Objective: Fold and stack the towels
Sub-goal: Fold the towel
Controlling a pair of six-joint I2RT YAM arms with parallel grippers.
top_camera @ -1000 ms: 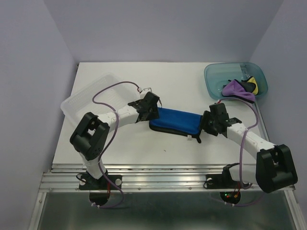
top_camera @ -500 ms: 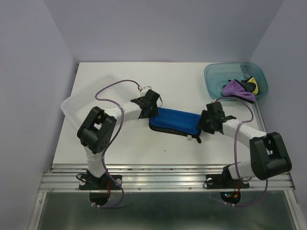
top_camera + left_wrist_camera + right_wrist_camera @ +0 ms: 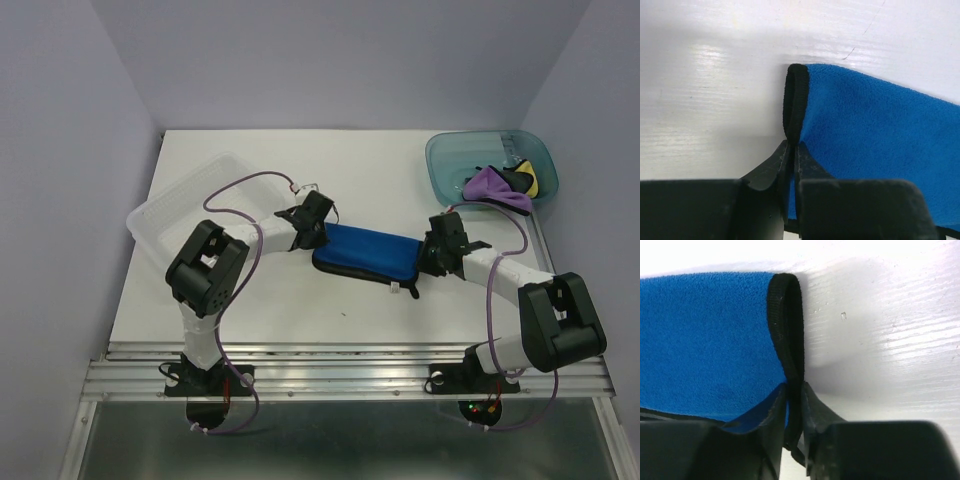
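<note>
At frame centre, folded into a long band: blue towel (image 3: 365, 253), black edging looped at both ends. Pinched there by left gripper (image 3: 791, 150) and right gripper (image 3: 794, 390), jaws nearly closed on the edging. At upper right, heaped in teal tub (image 3: 460, 158): purple towel (image 3: 492, 186), yellow towel (image 3: 532, 180).

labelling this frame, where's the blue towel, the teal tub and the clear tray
blue towel (image 3: 365, 252): top view, middle of its blue face
teal tub (image 3: 458, 153): top view, bare floor at its left
clear tray (image 3: 172, 202): top view, bare floor
</note>
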